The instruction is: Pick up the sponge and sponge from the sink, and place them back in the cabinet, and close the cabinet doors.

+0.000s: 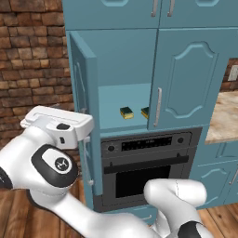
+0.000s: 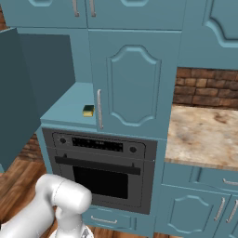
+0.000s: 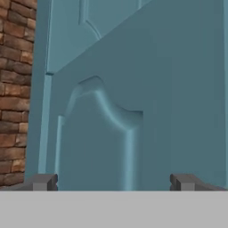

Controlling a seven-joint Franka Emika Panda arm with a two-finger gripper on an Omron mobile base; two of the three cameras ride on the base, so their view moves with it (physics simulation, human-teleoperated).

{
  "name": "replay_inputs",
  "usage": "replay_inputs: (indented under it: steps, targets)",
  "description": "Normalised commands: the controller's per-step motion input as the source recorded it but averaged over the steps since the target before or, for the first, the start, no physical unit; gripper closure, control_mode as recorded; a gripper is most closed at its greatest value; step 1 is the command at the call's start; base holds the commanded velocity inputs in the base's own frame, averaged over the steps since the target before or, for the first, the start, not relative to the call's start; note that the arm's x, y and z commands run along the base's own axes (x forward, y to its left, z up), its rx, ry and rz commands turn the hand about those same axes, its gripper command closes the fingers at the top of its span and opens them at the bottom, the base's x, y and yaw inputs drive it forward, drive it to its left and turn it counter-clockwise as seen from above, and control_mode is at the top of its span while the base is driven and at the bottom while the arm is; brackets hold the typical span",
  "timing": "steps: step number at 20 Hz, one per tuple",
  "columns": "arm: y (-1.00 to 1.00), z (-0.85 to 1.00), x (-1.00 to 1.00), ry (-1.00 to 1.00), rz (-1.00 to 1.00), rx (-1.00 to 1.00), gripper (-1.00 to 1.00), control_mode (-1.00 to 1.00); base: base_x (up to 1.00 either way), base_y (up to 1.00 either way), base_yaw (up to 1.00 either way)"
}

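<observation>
The cabinet [image 1: 116,51] has a teal shelf above a black oven. Two sponges lie on that shelf: one sponge [image 1: 126,112] in the open, the other sponge [image 1: 145,112] half hidden behind the shut right cabinet door [image 1: 186,79]. The right base view shows one sponge [image 2: 88,110] beside that door [image 2: 132,79]. The left cabinet door [image 1: 86,83] stands open, swung outwards [image 2: 28,93]. My gripper [image 1: 87,128] is at its outer side, open and holding nothing. In the hand view the gripper [image 3: 115,182] faces the door's curved moulding [image 3: 107,116] at close range. The sink is out of view.
The black oven [image 1: 144,162] sits under the shelf, with low teal drawers beneath it. Brick wall [image 1: 32,56] lies left of the open door. Tan marble counter [image 2: 204,135] runs to the right over low teal doors. Wooden floor [image 1: 14,214] is below.
</observation>
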Motion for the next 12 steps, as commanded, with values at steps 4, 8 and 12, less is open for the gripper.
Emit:
replay_inputs:
  steps: [4,8,12]
  targets:
    - [-0.21,0.0,0.0,0.0,0.0,0.0,-1.0,-1.0,0.0,0.0,0.0]
    - [-0.3,0.0,0.0,0.0,0.0,0.0,-1.0,-1.0,0.0,0.0,0.0]
    - [-0.34,0.0,0.0,0.0,0.0,0.0,-1.0,-1.0,0.0,0.0,0.0]
